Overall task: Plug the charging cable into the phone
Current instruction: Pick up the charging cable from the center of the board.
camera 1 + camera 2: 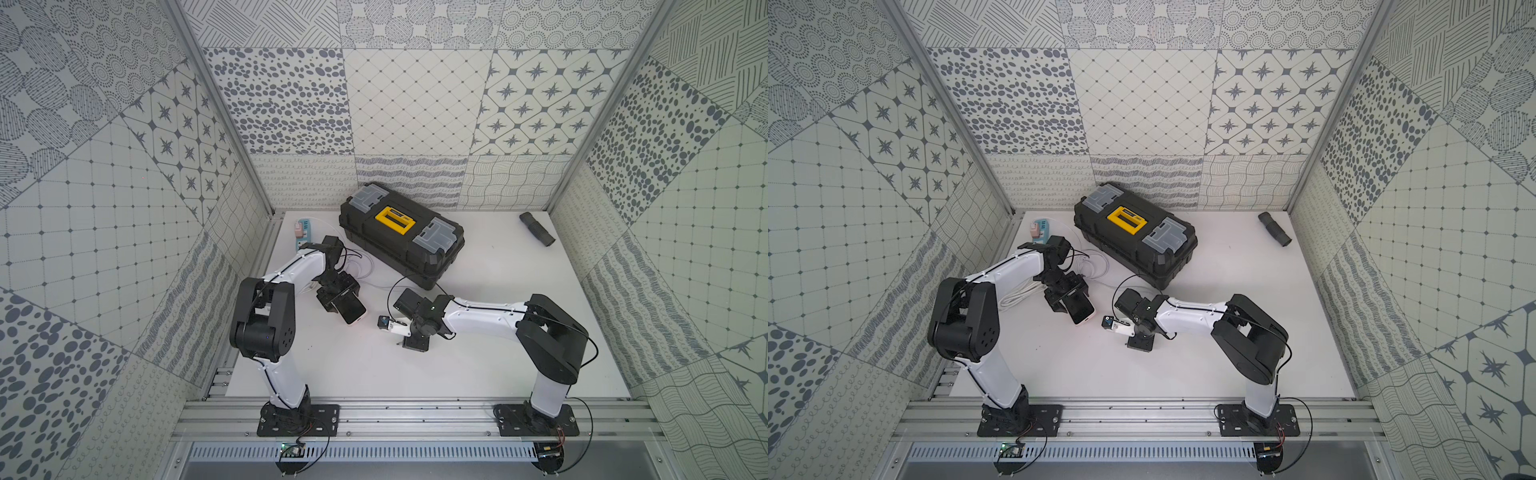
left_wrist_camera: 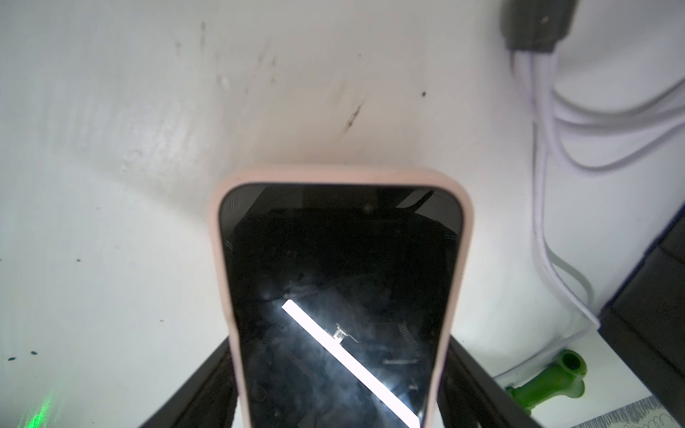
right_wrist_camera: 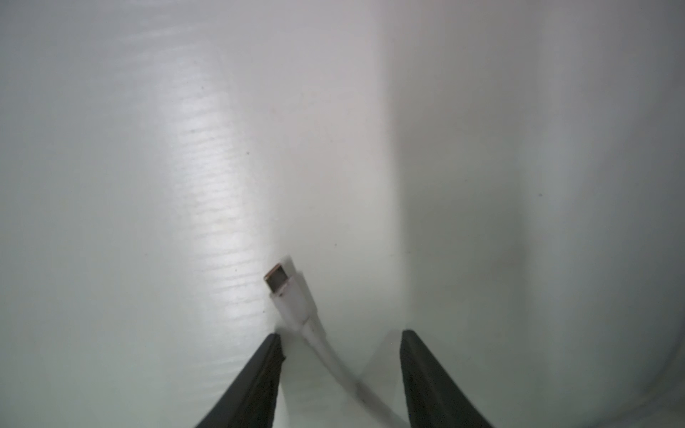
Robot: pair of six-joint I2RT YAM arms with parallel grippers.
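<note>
My left pincer [image 1: 341,304] is clamped on the phone [image 2: 339,259], a finger on each long side of its pink rim. The screen faces up and the free short end reaches toward the near right; I cannot tell whether that end rests on the counter [image 1: 353,365]. My right pincer [image 3: 341,333] points down at the counter with its fingers spread. The cable [image 3: 296,305] runs between them unpinched, its plug [image 3: 275,278] past the tips and closer to one finger. That view is blurred, so I cannot tell whether the cable touches that finger. Only a narrow strip of bare counter lies between the phone's free end and my right wrist. The widest free room is the near half, from the arm bases up to both pincers, and the right side out to the wall. The near edge is a metal rail [image 1: 415,409]; walls close the left, far and right sides. The toolbox [image 1: 401,237] sits slantwise at the far middle, its near corner just beside my right wrist, blocking the way farther back. Left of it, in the far left corner, is a blue power strip [image 1: 301,232]. White cords [image 1: 1096,266] loop on the counter between the strip, the toolbox and my left arm. A black tube [image 1: 537,229] lies by the far right corner, well apart from everything. My left wrist view shows a small green piece [image 2: 545,385] by the cords.
</note>
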